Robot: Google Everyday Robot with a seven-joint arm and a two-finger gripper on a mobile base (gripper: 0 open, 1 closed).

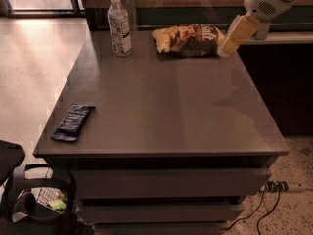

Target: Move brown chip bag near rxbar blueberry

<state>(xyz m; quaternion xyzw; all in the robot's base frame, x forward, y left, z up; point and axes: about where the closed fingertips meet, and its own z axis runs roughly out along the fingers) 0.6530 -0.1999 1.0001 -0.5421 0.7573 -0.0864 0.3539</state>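
Barely, gripper (pixel 226 48) overlaps brown chip bag's (pixel 188 39) end.

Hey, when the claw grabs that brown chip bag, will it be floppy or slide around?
Probably floppy: the brown chip bag looks crinkled and puffy, so it should crumple where pinched. It is likely light for its size, and its foil may slide easily on the smooth table. The claw hovers by its right end.

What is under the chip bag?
The chip bag lies flat on the grey table, near its far edge. The patch of tabletop that the bag covers cannot be seen. The gripper hangs at the bag's right end in the picture, not beneath it.
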